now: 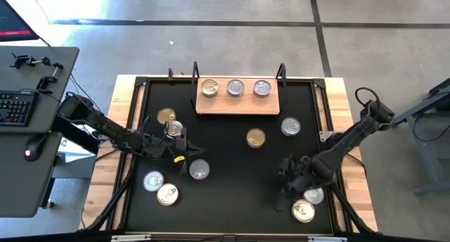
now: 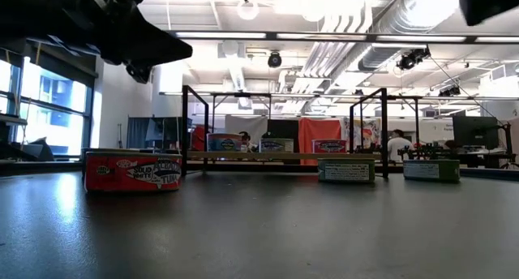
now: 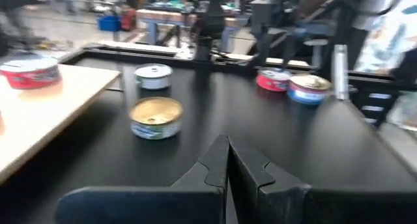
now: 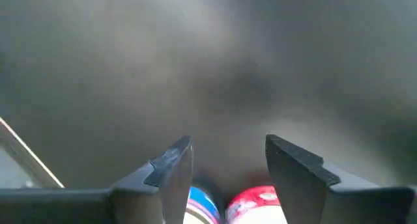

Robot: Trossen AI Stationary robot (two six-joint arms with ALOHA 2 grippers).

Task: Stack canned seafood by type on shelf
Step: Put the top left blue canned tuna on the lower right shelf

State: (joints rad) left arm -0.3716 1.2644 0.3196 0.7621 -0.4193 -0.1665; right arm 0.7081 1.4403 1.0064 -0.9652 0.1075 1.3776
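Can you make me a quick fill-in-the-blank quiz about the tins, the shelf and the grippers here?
1. The shelf holds ___ tins in a row.
2. The lone tin just below the shelf has a ___ lid.
3. The left gripper is ___.
4. The right gripper is ___, above the mat.

Missing words: three; gold; shut; open

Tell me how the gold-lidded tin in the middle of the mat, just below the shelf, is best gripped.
Grip the gold-lidded tin across its round side wall, coming straight down from above. It lies flat, lid up, standing apart from other tins, so open fingers can likely straddle it from any direction. The lid is too flat to pinch.
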